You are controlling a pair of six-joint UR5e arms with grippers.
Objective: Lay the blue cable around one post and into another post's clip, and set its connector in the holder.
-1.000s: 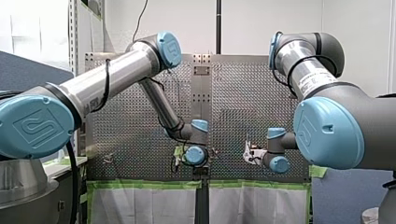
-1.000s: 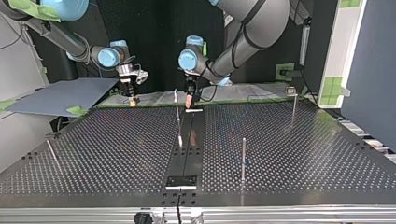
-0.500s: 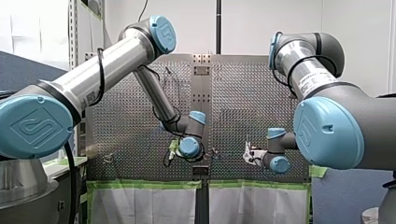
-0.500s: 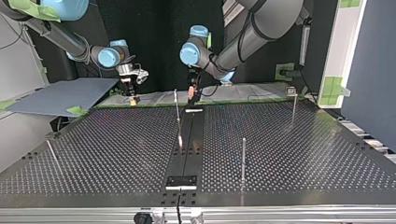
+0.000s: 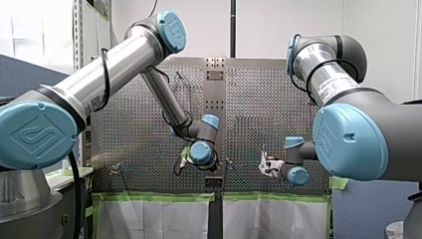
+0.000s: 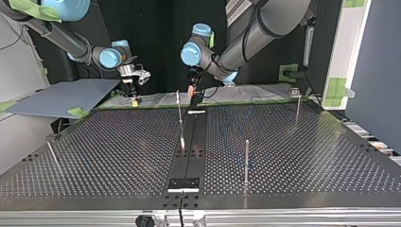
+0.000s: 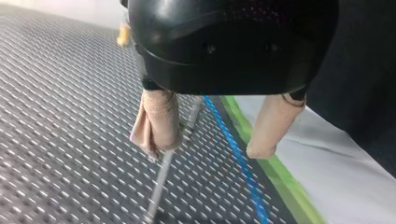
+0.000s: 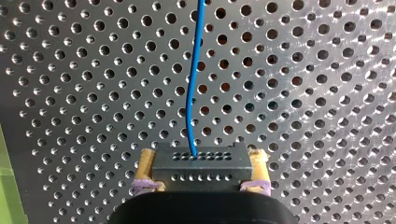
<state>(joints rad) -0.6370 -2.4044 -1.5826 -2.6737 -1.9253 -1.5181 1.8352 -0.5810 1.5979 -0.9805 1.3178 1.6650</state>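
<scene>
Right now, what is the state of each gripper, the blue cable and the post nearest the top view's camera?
left gripper, open, gripping nothing.
right gripper, shut on the connector.
blue cable, one end in the connector, passing ungripped under the left gripper.
post, upright.

Cable (image 7: 239,161) under left hand (image 7: 205,149), beside post (image 7: 161,182)

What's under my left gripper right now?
Blue cable over the perforated table, running between the left gripper's open fingers. A metal post stands beside one finger, partly covered by it.
</scene>
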